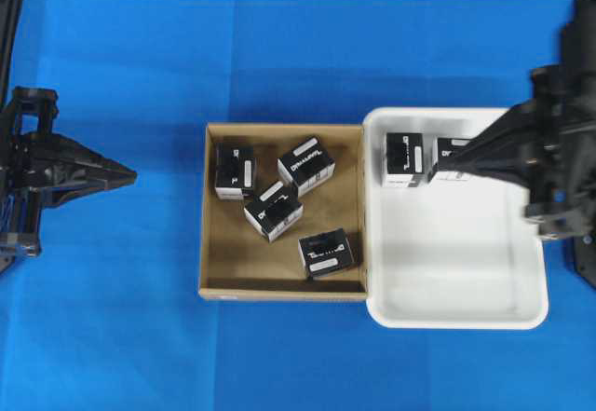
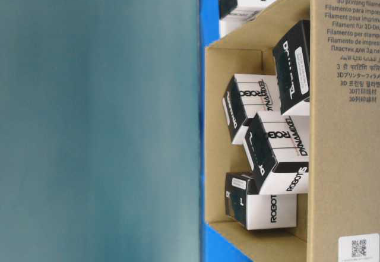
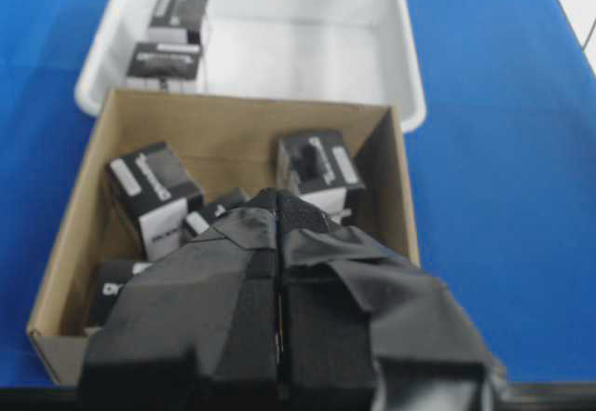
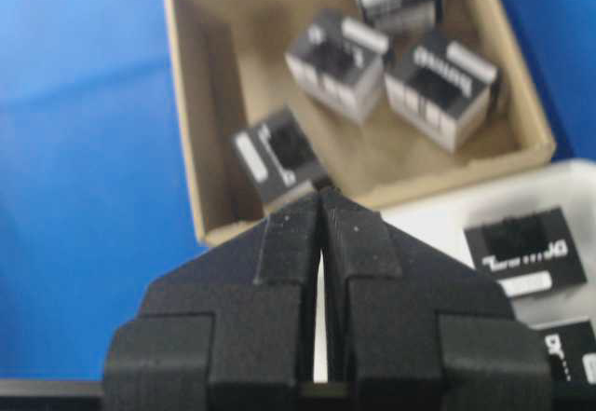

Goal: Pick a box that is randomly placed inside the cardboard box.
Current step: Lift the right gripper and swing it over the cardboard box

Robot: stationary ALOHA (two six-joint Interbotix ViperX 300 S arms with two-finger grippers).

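Inside cardboard box [image 1: 212,208], four cartons; the box [image 1: 326,253] nearest its white-tray-side wall sits loose, apart. Looks light, stiff, smooth: pinch across opposite flat sides. Right hand [image 1: 441,160] clenched empty above tray [image 1: 447,313]; left hand [image 1: 128,174] clenched, empty.

Four black boxes [image 1: 273,211] – inside cardboard box [image 1: 223,271].

**Blue table with a box and a tray side by side**

A blue table [image 1: 140,75] fills the overhead view, its surface smooth and evenly coloured. Two containers lie directly on it. The cardboard box [image 1: 211,243], brown and shallow, sits at the centre of the frame. The white tray [image 1: 466,313] sits just right of it, their facing walls touching or nearly so. Bare blue surface surrounds both on every side.
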